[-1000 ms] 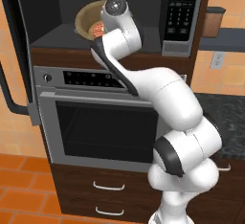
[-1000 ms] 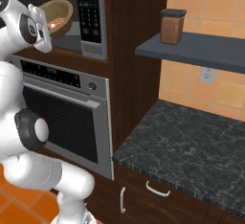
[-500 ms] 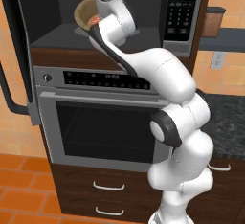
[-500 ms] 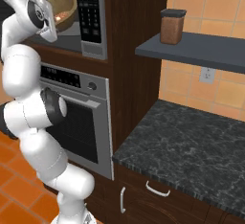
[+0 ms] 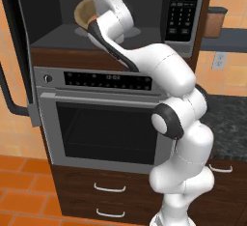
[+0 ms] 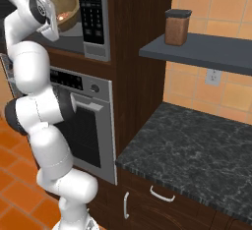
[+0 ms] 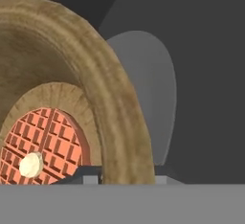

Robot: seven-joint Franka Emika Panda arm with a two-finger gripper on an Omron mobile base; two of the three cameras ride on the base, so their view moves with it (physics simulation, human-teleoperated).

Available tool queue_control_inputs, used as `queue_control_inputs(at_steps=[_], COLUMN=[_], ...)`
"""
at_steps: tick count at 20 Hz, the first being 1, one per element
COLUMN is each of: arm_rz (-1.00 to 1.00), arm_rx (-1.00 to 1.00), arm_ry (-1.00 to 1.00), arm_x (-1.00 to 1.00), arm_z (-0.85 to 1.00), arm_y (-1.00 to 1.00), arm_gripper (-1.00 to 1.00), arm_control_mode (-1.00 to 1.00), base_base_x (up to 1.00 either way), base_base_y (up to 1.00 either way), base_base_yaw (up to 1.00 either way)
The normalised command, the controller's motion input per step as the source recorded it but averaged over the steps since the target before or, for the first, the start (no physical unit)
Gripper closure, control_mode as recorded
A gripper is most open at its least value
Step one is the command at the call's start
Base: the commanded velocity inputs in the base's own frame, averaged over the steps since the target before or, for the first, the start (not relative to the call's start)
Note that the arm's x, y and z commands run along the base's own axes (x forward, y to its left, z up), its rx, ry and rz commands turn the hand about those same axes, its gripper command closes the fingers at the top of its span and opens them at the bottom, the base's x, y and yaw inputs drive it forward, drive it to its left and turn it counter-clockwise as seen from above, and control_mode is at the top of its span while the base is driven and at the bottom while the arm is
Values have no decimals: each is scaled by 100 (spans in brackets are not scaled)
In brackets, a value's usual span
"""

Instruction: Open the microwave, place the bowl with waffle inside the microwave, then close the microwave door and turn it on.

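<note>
Tan wood fills the space right ahead of my gripper (image 7: 119, 176): my fingers are part-closed on the thick rim of the bowl (image 7: 115, 108), one tip inside it and one outside, and I hold it tilted up inside the open microwave (image 5: 185, 12). The waffle (image 7: 40, 146) lies on the bowl's floor just beside my inner fingertip, its pale butter pat (image 7: 31, 164) at the centre. Beyond the rim, past my outer finger, the round grey turntable (image 7: 150, 94) sits on the dark cavity floor, and the microwave door (image 5: 17, 51) stands swung out well off to my left.
</note>
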Motion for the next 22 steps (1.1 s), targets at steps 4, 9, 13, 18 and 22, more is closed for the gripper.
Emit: queue_control_inputs(at_steps=[4,9,13,18,22], arm_rz=[0,0,0,-1,0], arm_rx=[0,0,0,4,16], arm_ry=[-8,-24,-72,-40,1], arm_x=[11,-28,-98,-100,-100], arm_z=[-5,-24,-83,-75,41], arm_y=[0,-2,2,-43,-21], arm_gripper=[-100,-100,-100,-100,-100], arm_control_mode=[-100,-100,-100,-100,-100], base_base_x=[0,0,0,0,0], base_base_y=[0,0,0,0,0], base_base_yaw=[0,0,0,0,0])
